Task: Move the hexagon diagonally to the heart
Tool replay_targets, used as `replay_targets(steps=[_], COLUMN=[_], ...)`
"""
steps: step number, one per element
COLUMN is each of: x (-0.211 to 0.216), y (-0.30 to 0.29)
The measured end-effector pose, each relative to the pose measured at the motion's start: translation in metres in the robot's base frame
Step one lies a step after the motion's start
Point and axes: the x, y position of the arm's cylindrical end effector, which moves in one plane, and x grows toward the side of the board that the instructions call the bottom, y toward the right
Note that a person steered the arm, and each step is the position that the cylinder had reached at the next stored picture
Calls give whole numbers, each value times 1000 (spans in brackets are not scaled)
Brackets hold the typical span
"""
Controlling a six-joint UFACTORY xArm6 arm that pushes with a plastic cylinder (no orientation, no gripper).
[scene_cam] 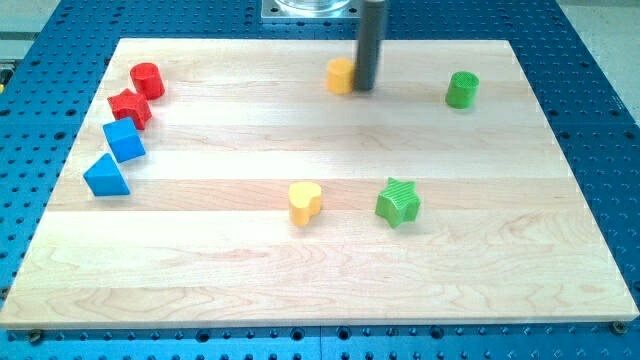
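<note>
- My tip (365, 86) is down on the wooden board (320, 290) near the view's top, pressed against the right side of the yellow hexagon (341, 75); the rod hides that block's right edge, so its full outline is hard to make out.
- There are no jaws to open or close here (the arm ends in a plain dark rod), and the tip holds nothing; it only touches the hexagon.
- The rod stands upright, and its upper part is cut off by the view's top edge, just beside a metal base (310, 9) that is also cut off.
- The yellow heart (304, 202) lies well apart from the hexagon, lower on the board and slightly to the view's left of it.
- A green star (398, 202) sits near the heart, on its right.
- A green cylinder (462, 89) stands to the right of the tip, well apart.
- At the view's left are a red cylinder (147, 80), a red star-like block (130, 107) touching it, a blue cube (124, 140) and a blue triangle (105, 176).
</note>
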Motion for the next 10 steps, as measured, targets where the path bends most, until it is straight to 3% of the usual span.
replay_targets(steps=[1,4,5,6,7,8,9,10], x=[6,-86,-85,-24,-54,-12,73,83], y=[-16,29,-30,-64,-56,-88,-84,-74])
